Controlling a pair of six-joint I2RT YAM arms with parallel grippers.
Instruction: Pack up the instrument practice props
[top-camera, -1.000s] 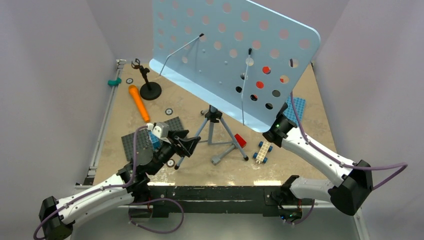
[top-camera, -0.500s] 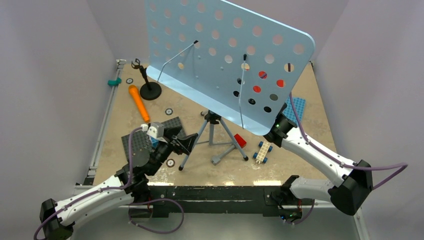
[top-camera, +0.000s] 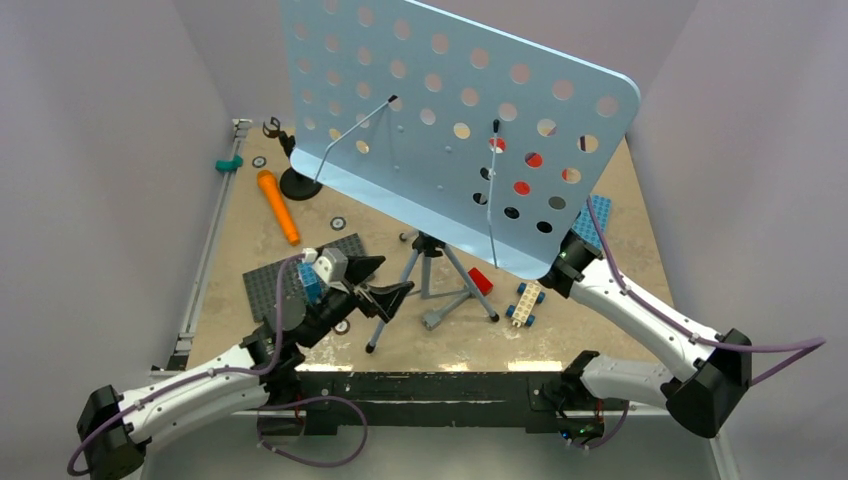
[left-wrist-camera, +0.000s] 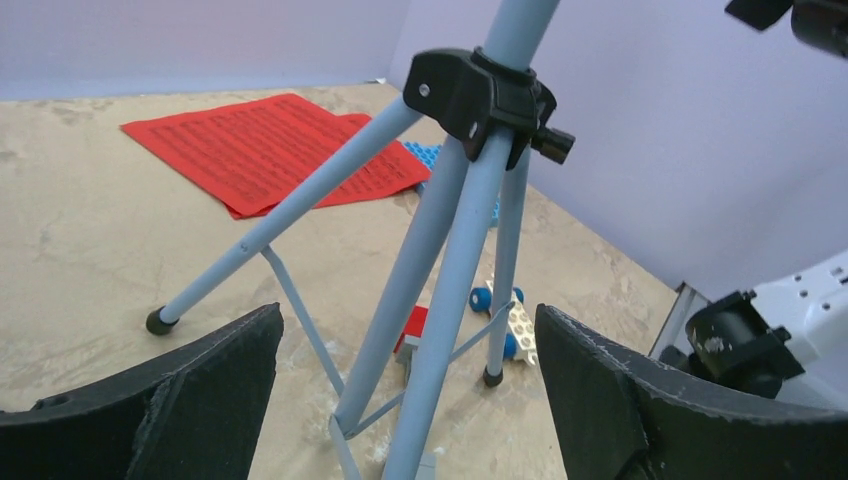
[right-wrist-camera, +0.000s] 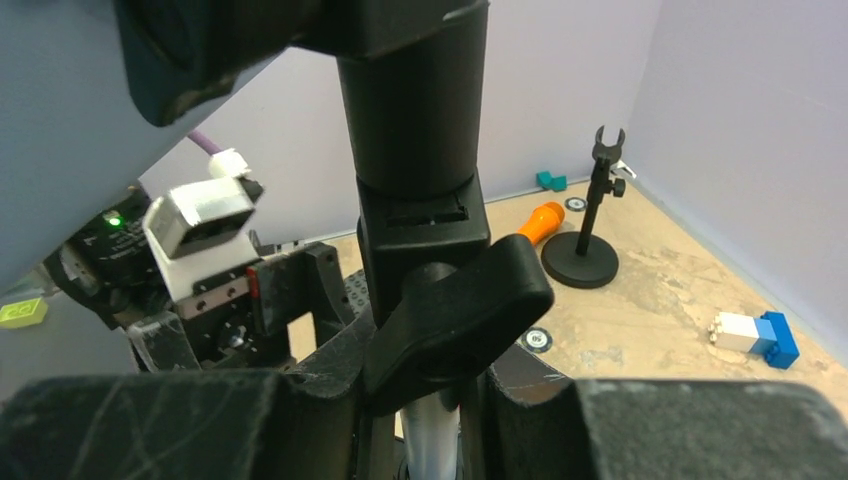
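On the surface (top-camera: 560, 335), the left pincer (left-wrist-camera: 405, 330) gapes wide astride a leg of the stand (top-camera: 430, 195); the right pincer (right-wrist-camera: 430, 420) clamps its stem.

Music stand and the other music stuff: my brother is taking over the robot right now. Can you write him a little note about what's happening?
Left pincer: open wide, one jaw on each side of the tripod legs, not gripping.
Right pincer: shut on the music stand, on its black post just under the top.
Things: stand upright, legs spread. Red pages lie flat on the table behind it. Orange microphone lies far left, beside the upright mic stand.
Done: nothing packed.
Left: fold the stand, then gather pages, microphone and mic stand.
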